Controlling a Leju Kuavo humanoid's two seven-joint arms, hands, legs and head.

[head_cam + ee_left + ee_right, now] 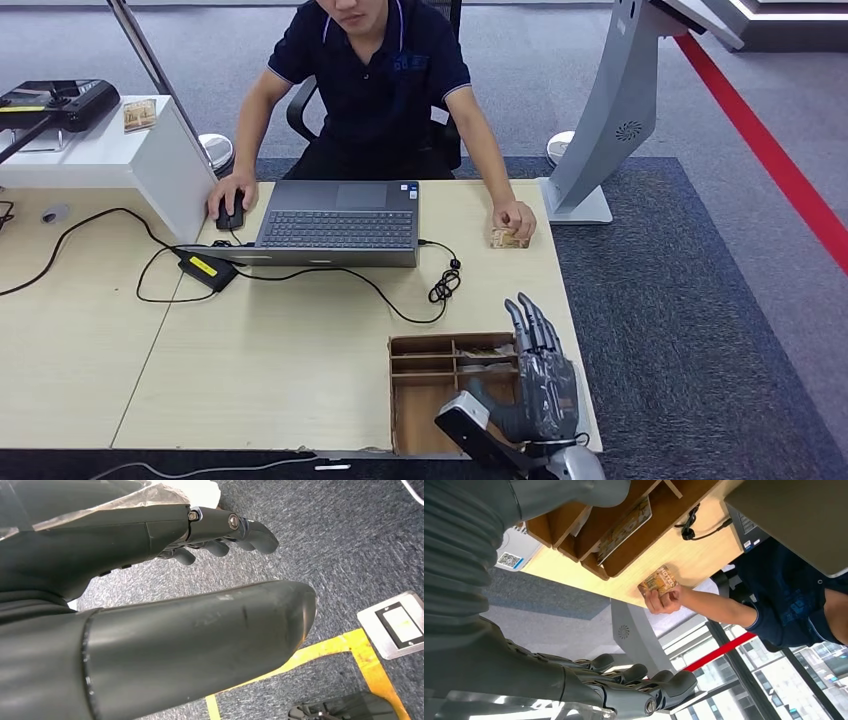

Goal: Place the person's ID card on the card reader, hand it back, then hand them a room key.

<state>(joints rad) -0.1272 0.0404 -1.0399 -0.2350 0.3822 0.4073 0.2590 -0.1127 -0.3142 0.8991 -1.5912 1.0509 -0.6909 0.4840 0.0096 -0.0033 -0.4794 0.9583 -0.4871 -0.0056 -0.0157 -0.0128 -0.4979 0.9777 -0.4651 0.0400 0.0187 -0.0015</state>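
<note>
While the person point(375, 80) sits behind the laptop point(340, 222), one of their hands presses a patterned card point(508, 239) against the surface point(270, 360), to the right of the laptop near the surface's right edge; in the right wrist view the same card point(658, 580) is pinched at its edge by that hand point(663, 601). The person's other hand rests on a mouse point(231, 215) left of the laptop. A wooden tray point(425, 385) with dividers sits in front of the laptop at the near edge, with another card point(625, 528) lying in one compartment. The right robot hand point(540, 375) hovers over the tray's right side, fingers extended, slightly spread, holding nothing. The left robot hand point(220, 532) hangs over grey carpet point(345, 550), fingers extended and empty. A card reader cannot be identified.
</note>
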